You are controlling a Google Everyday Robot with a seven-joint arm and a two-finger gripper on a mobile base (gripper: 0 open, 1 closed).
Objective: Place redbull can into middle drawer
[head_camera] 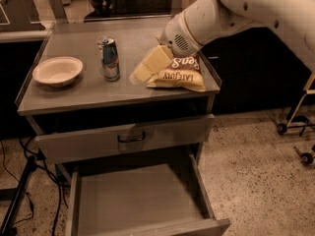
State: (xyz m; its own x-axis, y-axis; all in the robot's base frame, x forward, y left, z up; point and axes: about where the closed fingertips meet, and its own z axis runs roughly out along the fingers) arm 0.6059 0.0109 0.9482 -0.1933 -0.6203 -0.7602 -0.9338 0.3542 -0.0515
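Observation:
The redbull can [109,59] stands upright on the grey counter top [74,95], left of centre. My gripper [140,74] hangs well above the counter, a short way right of the can and not touching it, in front of the left edge of a chip bag. The white arm reaches in from the upper right. The middle drawer [138,200] is pulled out below, with a bare grey floor and low side walls.
A white bowl [57,71] sits on the counter left of the can. A chip bag [179,73] lies at the counter's right end. The top drawer [130,137] with its bar handle is closed. Black cables [24,181] hang at the left. A wheeled stand [300,127] is on the floor at the right.

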